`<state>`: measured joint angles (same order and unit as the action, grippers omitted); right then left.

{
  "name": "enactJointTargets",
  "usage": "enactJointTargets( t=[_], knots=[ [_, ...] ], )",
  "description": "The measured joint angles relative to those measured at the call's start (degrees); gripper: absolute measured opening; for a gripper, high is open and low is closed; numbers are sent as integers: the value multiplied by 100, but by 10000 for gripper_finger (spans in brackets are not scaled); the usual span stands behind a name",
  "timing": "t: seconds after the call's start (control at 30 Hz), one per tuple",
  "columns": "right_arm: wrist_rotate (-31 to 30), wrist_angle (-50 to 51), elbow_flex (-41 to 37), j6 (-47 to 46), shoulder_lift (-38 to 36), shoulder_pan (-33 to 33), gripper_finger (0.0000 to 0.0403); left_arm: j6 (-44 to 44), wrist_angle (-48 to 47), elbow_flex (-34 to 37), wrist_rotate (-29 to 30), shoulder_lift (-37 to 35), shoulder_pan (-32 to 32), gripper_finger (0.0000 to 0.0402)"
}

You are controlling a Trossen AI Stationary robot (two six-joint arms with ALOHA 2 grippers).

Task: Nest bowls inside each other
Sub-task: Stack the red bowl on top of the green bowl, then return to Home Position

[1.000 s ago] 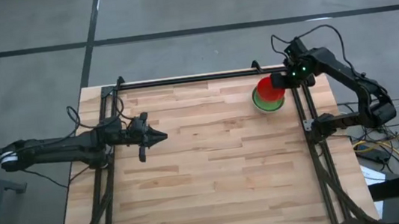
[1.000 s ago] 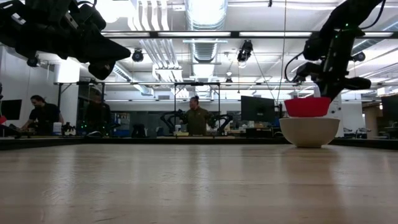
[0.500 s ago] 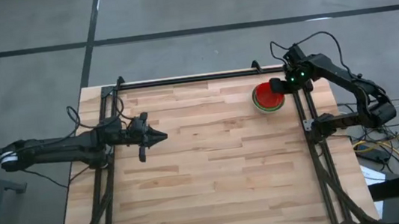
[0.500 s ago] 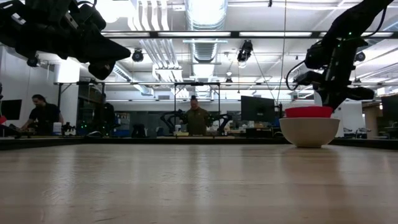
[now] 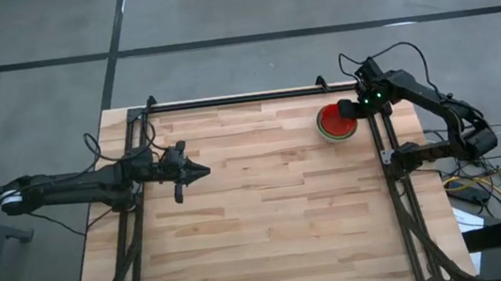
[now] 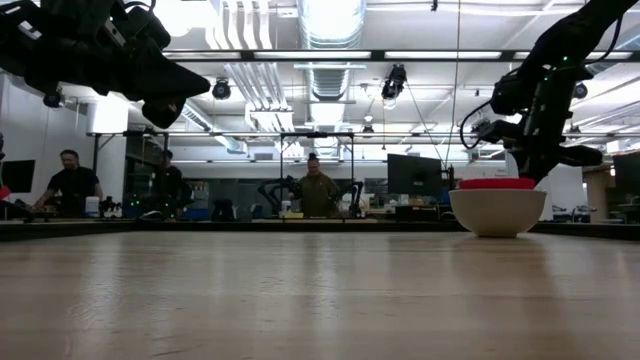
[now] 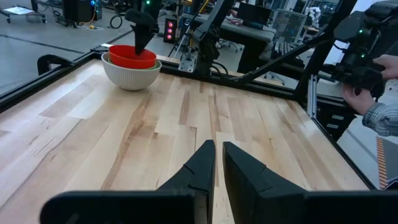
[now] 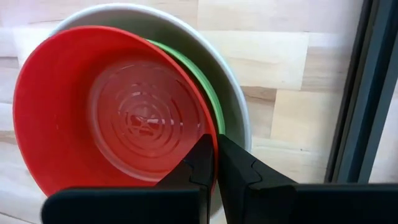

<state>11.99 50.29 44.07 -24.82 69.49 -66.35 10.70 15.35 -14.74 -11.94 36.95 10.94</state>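
A red bowl (image 8: 112,106) sits in a green bowl (image 8: 210,93), of which only a rim sliver shows. The green one sits in a pale grey-white bowl (image 6: 497,212). The stack stands on its base at the table's far right (image 5: 335,122). My right gripper (image 8: 215,149) is at the stack's right side, shut on the red bowl. In the low view only the red rim (image 6: 497,184) shows above the white bowl. My left gripper (image 5: 199,172) is shut, level, above the table's left part, holding nothing. My right gripper pinches the red bowl's rim (image 8: 211,134) on the side toward the table's right edge, one finger inside the bowl and one outside. The fingers come steeply from above. The red bowl sits low in the green bowl, shifted a little off centre in the stack.
The black frame rail (image 5: 375,136) runs close beside the stack on its right. A person's hand (image 7: 364,99) holds a dark device beyond the table's edge. People (image 6: 318,190) stand in the room behind. Bare wood (image 5: 267,205) lies between the arms.
My right gripper has gone down with the red bowl. The bowl hung tilted above the white bowl before; now it sits sunk in the stack with only its rim above the white rim.
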Motion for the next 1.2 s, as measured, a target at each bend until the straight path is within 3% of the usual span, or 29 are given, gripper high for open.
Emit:
enactJointTargets(
  t=[0.77, 1.2],
  knots=[
    [-3, -35, -2, 43, -2, -4, 74, 0, -1, 0, 0, 0, 1, 35],
    [214, 177, 381, 192, -348, -2, 67, 0, 0, 0, 0, 0, 2, 35]
  ],
)
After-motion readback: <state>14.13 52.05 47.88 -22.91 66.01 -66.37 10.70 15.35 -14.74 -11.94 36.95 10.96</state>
